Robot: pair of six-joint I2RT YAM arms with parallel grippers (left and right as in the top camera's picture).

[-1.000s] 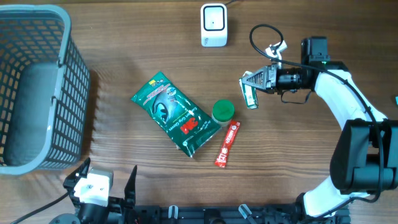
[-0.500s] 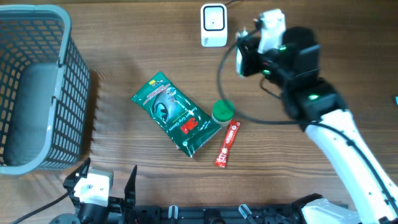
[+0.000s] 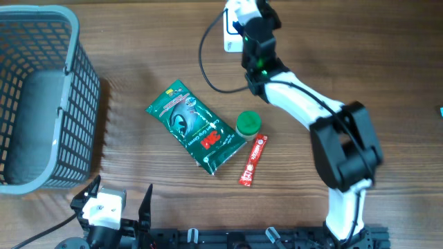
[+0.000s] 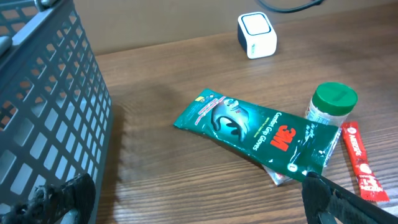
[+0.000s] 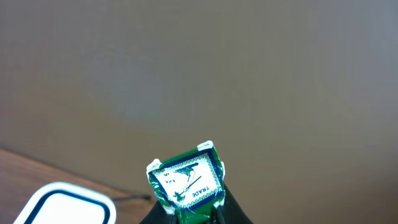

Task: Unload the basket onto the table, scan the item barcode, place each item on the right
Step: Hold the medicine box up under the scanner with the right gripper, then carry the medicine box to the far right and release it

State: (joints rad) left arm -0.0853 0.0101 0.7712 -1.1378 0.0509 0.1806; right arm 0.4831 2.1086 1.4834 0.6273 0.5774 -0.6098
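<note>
The right tool (image 3: 243, 12) is reached to the far edge of the counter (image 3: 138, 41), just over the white scanner (image 3: 231, 40), and the arm covers a part of this scanner in the overhead view. Its fingers are pressed together on a small green packet (image 5: 185, 180). In the right wrist view the packet stands upright between the fingers (image 5: 217, 214). Its top end sticks out above them and shows a white border, a bird drawing and the word "TRADE". The scanner appears low at the left of this view, below the packet. From the overhead view the packet itself cannot be made out.

The left tool (image 3: 116, 202) is at the near edge of the counter with its two fingers wide apart, and nothing is between them.

In the middle of the counter lies a long green pouch (image 3: 196, 127), placed diagonally. A jar with a green lid (image 3: 248, 124) stands just beside its right end, and a red sachet (image 3: 253, 160) lies flat near the jar. A grey basket (image 3: 83, 90) is at the left side, well apart from the scanner.
</note>
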